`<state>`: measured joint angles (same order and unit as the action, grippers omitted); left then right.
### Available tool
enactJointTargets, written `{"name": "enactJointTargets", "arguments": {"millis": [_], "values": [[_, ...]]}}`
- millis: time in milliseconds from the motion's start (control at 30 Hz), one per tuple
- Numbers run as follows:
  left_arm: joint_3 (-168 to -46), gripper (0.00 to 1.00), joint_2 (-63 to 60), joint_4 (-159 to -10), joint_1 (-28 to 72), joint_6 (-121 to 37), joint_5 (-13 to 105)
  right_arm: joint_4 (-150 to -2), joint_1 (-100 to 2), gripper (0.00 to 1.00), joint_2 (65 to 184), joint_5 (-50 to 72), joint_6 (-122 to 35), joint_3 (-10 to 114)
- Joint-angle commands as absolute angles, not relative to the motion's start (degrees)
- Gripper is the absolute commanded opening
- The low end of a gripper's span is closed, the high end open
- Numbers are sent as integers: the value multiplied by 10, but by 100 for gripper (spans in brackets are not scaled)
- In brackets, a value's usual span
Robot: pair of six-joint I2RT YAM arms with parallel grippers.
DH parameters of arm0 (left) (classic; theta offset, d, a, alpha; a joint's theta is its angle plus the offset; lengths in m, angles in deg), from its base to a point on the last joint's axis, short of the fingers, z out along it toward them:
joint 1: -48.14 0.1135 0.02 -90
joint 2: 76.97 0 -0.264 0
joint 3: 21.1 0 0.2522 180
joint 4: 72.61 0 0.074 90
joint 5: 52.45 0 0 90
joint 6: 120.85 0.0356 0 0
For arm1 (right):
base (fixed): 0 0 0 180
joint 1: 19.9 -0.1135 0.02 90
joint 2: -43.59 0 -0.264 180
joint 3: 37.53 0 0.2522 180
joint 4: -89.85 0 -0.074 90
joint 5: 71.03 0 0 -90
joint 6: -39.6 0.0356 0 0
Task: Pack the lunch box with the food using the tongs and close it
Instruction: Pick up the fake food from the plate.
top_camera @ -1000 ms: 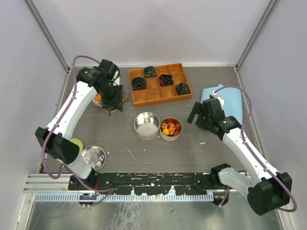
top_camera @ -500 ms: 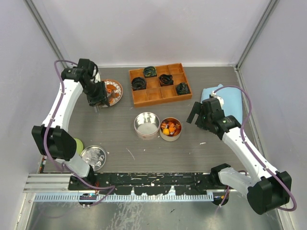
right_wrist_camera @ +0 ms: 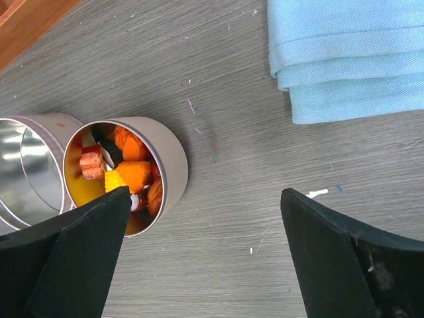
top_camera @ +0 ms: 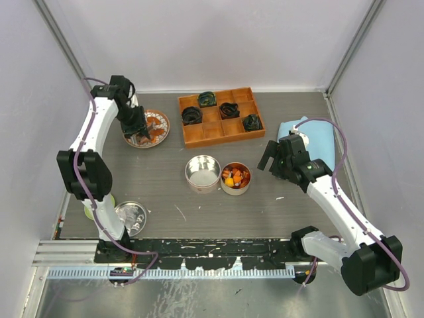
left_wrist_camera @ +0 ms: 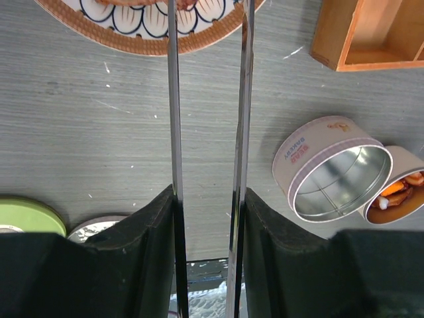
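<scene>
My left gripper (left_wrist_camera: 209, 193) is shut on the tongs (left_wrist_camera: 173, 132), one pad against each thin silver arm. The arms run up to the patterned plate (left_wrist_camera: 126, 36); their tips leave the frame. From above, this gripper (top_camera: 137, 130) hangs over the plate (top_camera: 161, 134), which holds orange food (top_camera: 154, 122). The lunch box is two round tins side by side: an empty one (top_camera: 202, 172) (left_wrist_camera: 341, 175) and one with orange, red and yellow food (top_camera: 235, 177) (right_wrist_camera: 122, 172). My right gripper (right_wrist_camera: 205, 222) (top_camera: 273, 159) is open and empty, just right of the filled tin.
A wooden divided tray (top_camera: 220, 116) with dark coiled lumps sits at the back. A folded blue cloth (top_camera: 311, 136) (right_wrist_camera: 351, 59) lies at the right. A silver lid (top_camera: 130, 216) and a green lid (left_wrist_camera: 26, 215) lie near the left arm's base.
The left arm has swung left and back, carrying the tongs from the plate's right side to over the plate. The right arm has not moved.
</scene>
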<state>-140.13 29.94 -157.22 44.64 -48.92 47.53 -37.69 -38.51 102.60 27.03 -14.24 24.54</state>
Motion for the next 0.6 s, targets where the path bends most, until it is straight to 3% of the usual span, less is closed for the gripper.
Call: {"name": "enactJointTargets", "arguments": {"millis": [0,567], "values": [[-1435,40,311,-1559,456,-482,480,-390,-383,100,1021,280,-146,261],[-1469,41,355,-1550,469,-511,482,-389,-383,100,1029,286,-158,260]]}}
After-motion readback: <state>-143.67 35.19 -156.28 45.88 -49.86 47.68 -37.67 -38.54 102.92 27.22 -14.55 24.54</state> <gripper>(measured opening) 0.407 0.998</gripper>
